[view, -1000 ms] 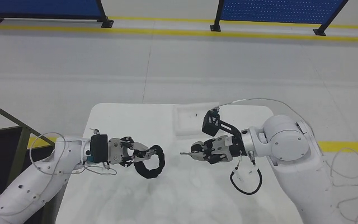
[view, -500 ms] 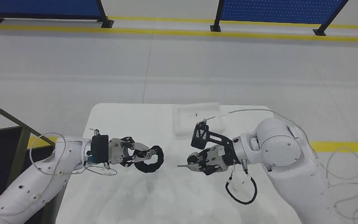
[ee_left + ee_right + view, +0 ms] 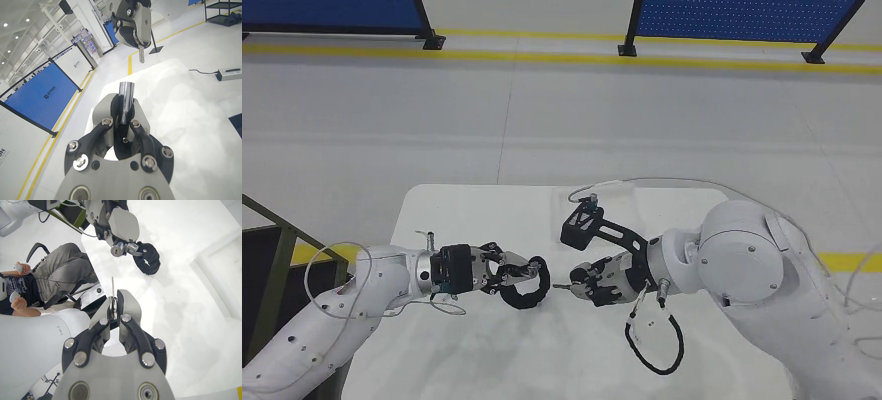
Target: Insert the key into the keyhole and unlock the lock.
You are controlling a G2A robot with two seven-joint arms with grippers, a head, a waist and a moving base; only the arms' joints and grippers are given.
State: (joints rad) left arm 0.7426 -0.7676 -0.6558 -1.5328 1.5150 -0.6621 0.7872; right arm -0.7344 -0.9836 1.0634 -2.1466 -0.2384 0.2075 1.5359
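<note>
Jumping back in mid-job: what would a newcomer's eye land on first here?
Above the white table, the left gripper clamps the chrome lock with its black cable loop, facing the right gripper, which pinches the key. The key's tip points at the keyhole, a gap apart, not yet inserted.

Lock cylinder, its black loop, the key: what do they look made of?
The lock cylinder looks like polished, chrome-like metal: it mirrors its surroundings. The black loop is matte and soft-looking, probably fabric or rubber sleeving over a cable: no glare, slight wrinkles. The key looks like duller silver metal with only a faint sheen.
</note>
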